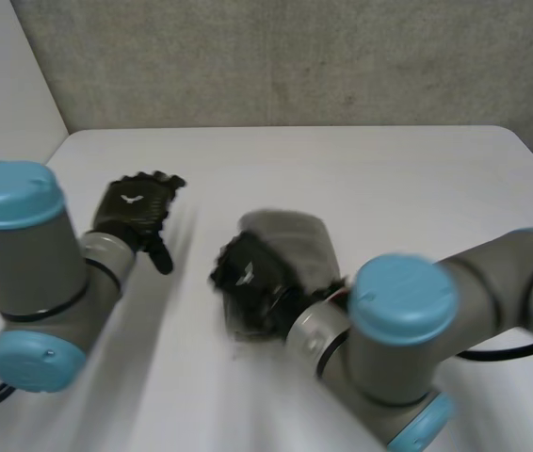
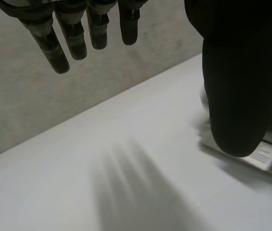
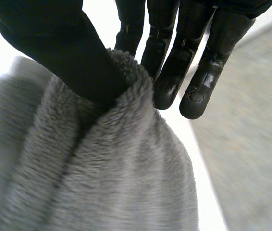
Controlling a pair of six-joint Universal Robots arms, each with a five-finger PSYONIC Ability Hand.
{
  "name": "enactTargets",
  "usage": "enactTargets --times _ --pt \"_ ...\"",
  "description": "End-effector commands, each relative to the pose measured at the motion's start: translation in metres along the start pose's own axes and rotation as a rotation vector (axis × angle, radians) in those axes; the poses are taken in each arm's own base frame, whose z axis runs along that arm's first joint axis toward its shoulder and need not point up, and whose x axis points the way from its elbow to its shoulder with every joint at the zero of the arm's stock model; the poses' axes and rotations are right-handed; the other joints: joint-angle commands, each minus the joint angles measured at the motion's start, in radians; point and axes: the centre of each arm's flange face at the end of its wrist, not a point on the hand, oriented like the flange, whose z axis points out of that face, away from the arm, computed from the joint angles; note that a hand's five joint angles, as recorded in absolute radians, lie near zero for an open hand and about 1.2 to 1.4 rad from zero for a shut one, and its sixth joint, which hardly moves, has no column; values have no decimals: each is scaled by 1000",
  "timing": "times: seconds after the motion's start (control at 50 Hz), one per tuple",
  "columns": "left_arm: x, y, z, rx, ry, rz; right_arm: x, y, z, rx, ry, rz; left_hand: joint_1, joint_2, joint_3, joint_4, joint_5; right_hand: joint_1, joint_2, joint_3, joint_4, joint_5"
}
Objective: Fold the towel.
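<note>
A grey fluffy towel lies bunched near the middle of the white table. My right hand is at the towel's near-left edge. In the right wrist view its thumb digs into a raised fold of the towel and pinches it against the fingers. My left hand hovers over the bare table to the left of the towel, apart from it, with straight spread fingers. Beside its thumb a towel edge with a white label shows.
A grey wall runs behind the table's far edge. My left arm and right arm lie over the table's near side. Bare tabletop stretches under the left hand.
</note>
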Motion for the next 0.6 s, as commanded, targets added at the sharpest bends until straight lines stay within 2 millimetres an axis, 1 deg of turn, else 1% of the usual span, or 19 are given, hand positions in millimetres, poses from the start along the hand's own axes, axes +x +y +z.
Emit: enactTargets --times 0.02,0.06,0.1,0.12,0.16,0.18,0.2,0.22,0.26,0.28,0.32,0.34,0.36,0.38,0.42,0.46,0.48,0.5,0.6 --pt "-15 -3 -2 11 -17 -12 -39 6 5 31 -132 9 17 13 12 13 -9 465 219 211 203 232" --pt "-13 -4 -2 18 -4 -13 -32 4 5 32 -113 11 17 13 12 13 -9 378 132 124 116 145" --pt "-12 -7 -1 29 4 -14 -9 -14 1 64 -45 22 17 13 12 13 -9 -426 -672 -679 -688 -659" --pt "-11 -10 -1 40 11 -17 -9 -14 1 64 -44 22 17 13 12 13 -9 -430 -675 -683 -692 -662" --pt "-7 -18 1 72 29 -19 28 -20 -5 44 75 114 17 13 12 13 -9 -719 -965 -972 -981 -952" --pt "-1 -26 3 106 48 -22 28 -20 -5 44 75 115 20 16 15 16 -6 -720 -966 -974 -982 -953" --pt "-1 -26 3 106 48 -22 49 -15 -9 21 145 194 20 16 15 16 -6 -757 -1003 -1010 -1019 -990" --pt "6 -33 3 135 70 -30 49 -15 -9 21 146 195 20 16 15 16 -6 -757 -1003 -1010 -1019 -990" --pt "12 -40 3 158 87 -45 80 -3 -22 -14 243 375 26 22 21 22 0 -757 -1003 -1010 -1019 -990" --pt "19 -45 4 175 105 -66 80 -3 -22 -14 244 376 32 28 27 28 6 -757 -1003 -1010 -1019 -990" --pt "24 -47 6 181 120 -88 102 5 -36 -40 296 541 32 28 27 28 6 -757 -1003 -1010 -1019 -990" --pt "31 -47 8 178 140 -119 103 5 -36 -40 296 542 35 31 30 31 9 -757 -1003 -1010 -1019 -990" --pt "31 -47 8 178 141 -119 114 13 -42 -71 321 618 35 31 30 31 9 -757 -1003 -1010 -1019 -990" --pt "40 -49 9 181 167 -149 121 23 -46 -103 332 692 38 34 33 34 12 -757 -1003 -1010 -1019 -990" --pt "49 -47 9 168 194 -174 127 30 -50 -127 333 760 44 40 39 40 18 -757 -1003 -1010 -1019 -990" --pt "64 -31 9 83 231 -201 131 35 -52 -142 323 813 73 69 68 69 47 -757 -1003 -1010 -1019 -990" --pt "64 -31 9 83 231 -201 135 38 -53 -144 308 854 73 69 68 69 47 -757 -1003 -1010 -1019 -990" --pt "71 -21 10 30 242 -208 135 39 -53 -144 308 855 102 98 97 98 76 -757 -1003 -1010 -1019 -990" --pt "93 -1 11 -72 267 -212 132 61 -35 -166 209 970 105 101 100 101 80 -757 -1003 -1010 -1019 -990"
